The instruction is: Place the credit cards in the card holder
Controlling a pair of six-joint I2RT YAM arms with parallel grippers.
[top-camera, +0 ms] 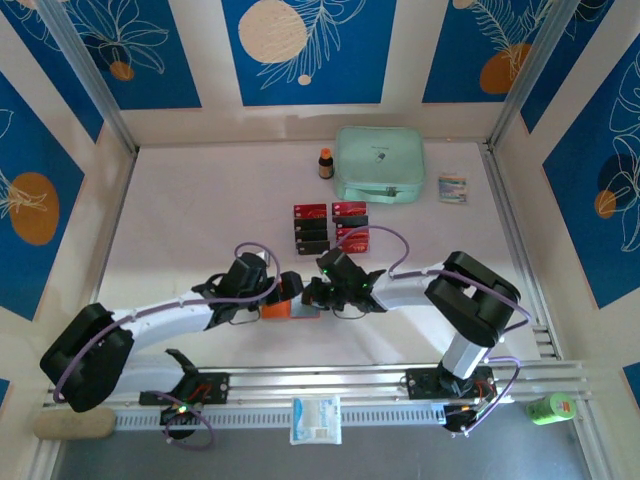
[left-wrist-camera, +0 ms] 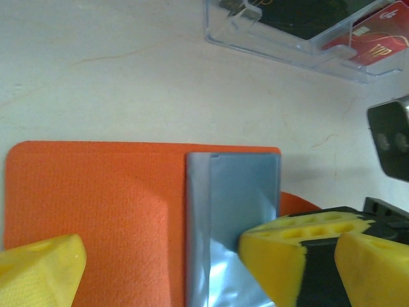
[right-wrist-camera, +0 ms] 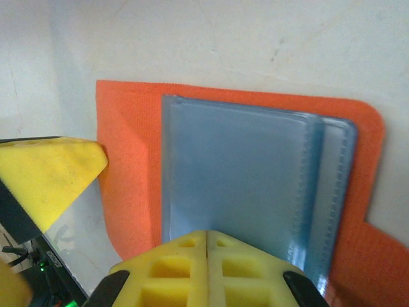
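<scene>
Nearest the arm bases, the card holder (right-wrist-camera: 131, 166) lies opened flat on the table (top-camera: 200, 220), orange cover down and its grey-blue sleeves (right-wrist-camera: 236, 173) facing up, with both grippers meeting over it. The right gripper (right-wrist-camera: 208, 272) has its yellow fingers pressed together with only a seam between them, planted at the near edge of the sleeves. Whether a leaf of plastic is nipped in that seam cannot be told. The left gripper (left-wrist-camera: 204, 272) is spread wide over the wallet, one finger above the orange cover, and carries nothing. No card is at the wallet yet. Just beyond it, the credit cards (top-camera: 311, 212), red and black, lie in two columns in the clear tray (left-wrist-camera: 275, 48), near the wallet but apart from it. Farther back, a mint-green pouch (top-camera: 380, 165) and a small brown bottle (top-camera: 326, 163) stand beside each other near the rear wall. The likeliest trouble is crowding: the two grippers work almost touching, so a careless swing of the left could knock the right off the sleeves. The wallet looks light and the tabletop smooth, so it would probably skid or fold shut if that hold slips. The cards are thin and lie flat and close-packed, so a pick may lift two at once, or shove the tray instead. A card brought in tilted could miss a pocket mouth and slide under the sleeves.
</scene>
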